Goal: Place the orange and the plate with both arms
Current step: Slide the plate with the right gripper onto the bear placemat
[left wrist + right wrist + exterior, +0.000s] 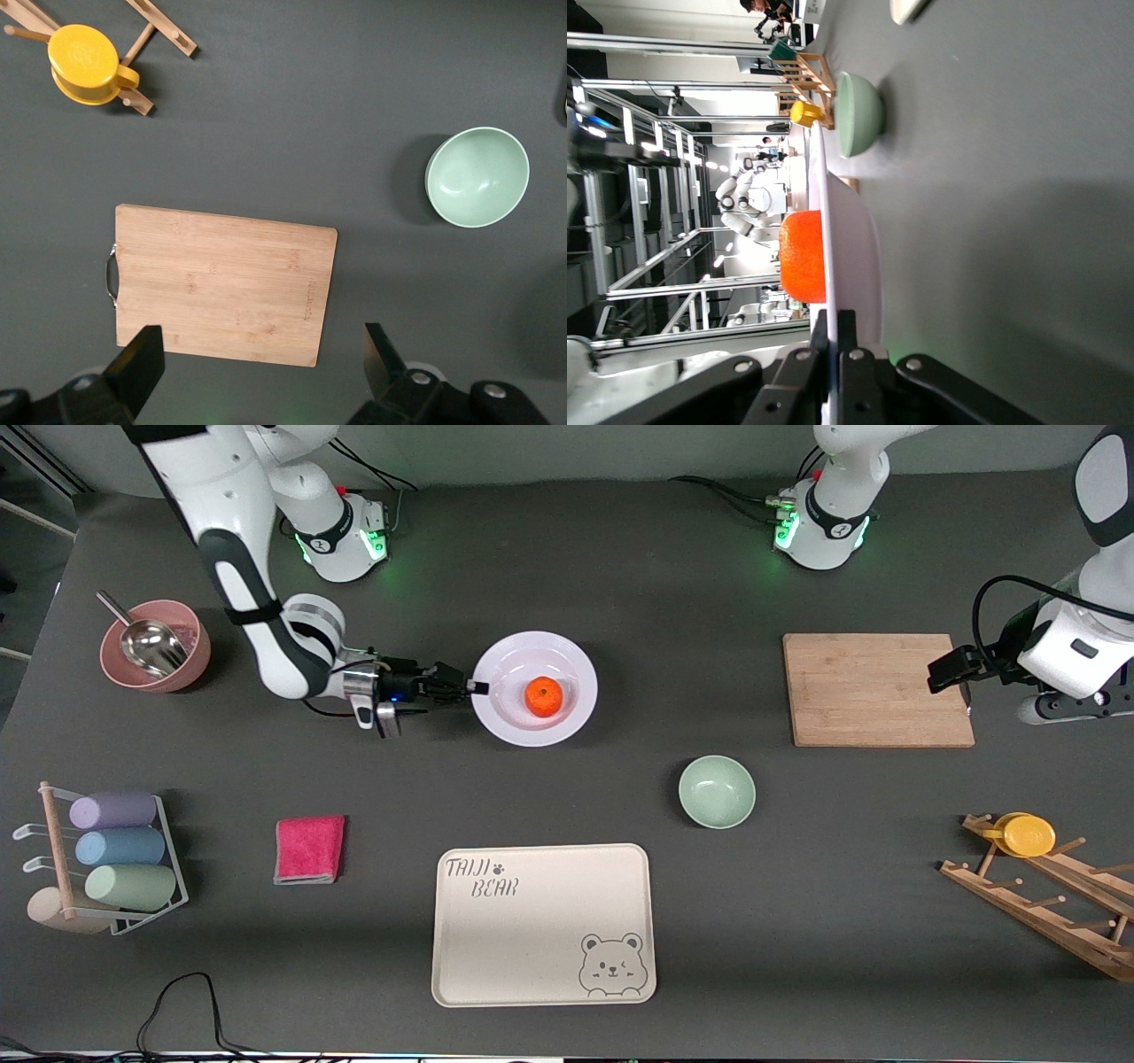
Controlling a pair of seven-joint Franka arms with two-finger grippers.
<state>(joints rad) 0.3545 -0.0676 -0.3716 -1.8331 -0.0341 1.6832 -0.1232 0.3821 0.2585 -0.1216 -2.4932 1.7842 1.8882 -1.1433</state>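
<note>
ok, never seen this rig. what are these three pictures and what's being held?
Two white robot arms stand at a dark table. One picture comes from a high camera facing them; the other two come from cameras on each arm's wrist.

The right hand is raised above the table and has closed its fingers on the rim of the white plate, as the right wrist view shows edge-on. The orange sits on that plate.

The left hand waits open over the edge of the wooden cutting board, holding nothing.

On the table: a green bowl, a bear-printed tray, a pink cloth, a pink bowl with a scoop and a yellow cup on a wooden rack.
</note>
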